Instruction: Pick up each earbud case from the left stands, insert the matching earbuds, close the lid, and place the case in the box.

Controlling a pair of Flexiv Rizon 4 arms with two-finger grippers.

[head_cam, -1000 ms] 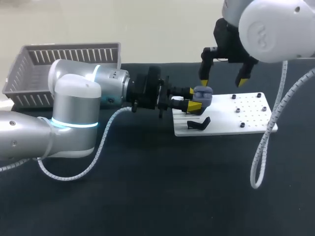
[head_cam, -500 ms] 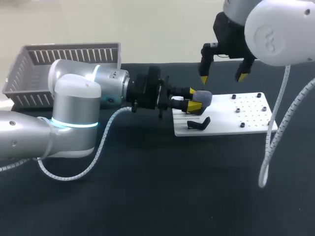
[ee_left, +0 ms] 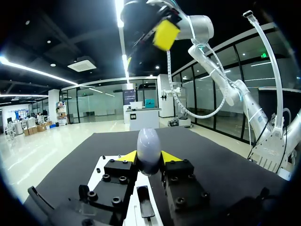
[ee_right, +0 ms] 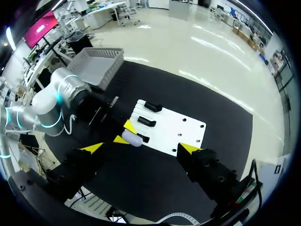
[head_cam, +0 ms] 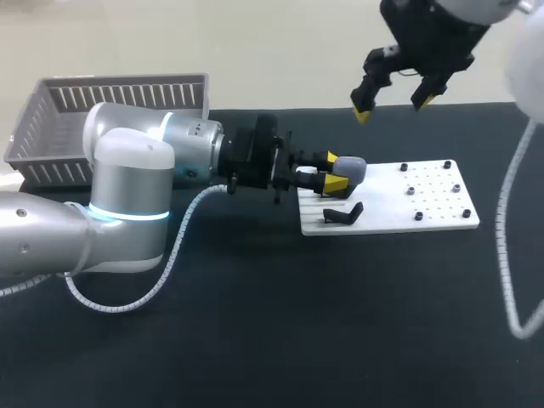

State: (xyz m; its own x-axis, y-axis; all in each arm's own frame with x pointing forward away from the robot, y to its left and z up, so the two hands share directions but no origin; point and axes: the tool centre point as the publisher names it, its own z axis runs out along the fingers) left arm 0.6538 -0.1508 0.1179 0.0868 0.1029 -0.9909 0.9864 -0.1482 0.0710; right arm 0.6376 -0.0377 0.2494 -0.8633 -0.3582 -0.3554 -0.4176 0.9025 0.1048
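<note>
The grey earbud case (head_cam: 353, 168), partly hidden, sits clamped in the left gripper (head_cam: 332, 171) over the edge of the white board (head_cam: 425, 210), the right gripper (head_cam: 393, 107) hangs wide open above, and the inside of the basket (head_cam: 102, 104) on the counter cannot be made out.

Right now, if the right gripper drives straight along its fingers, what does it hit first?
Probably the grey earbud case held in the left gripper, or the white board just beside it. The right gripper has free air until then, though depth is unclear.
</note>
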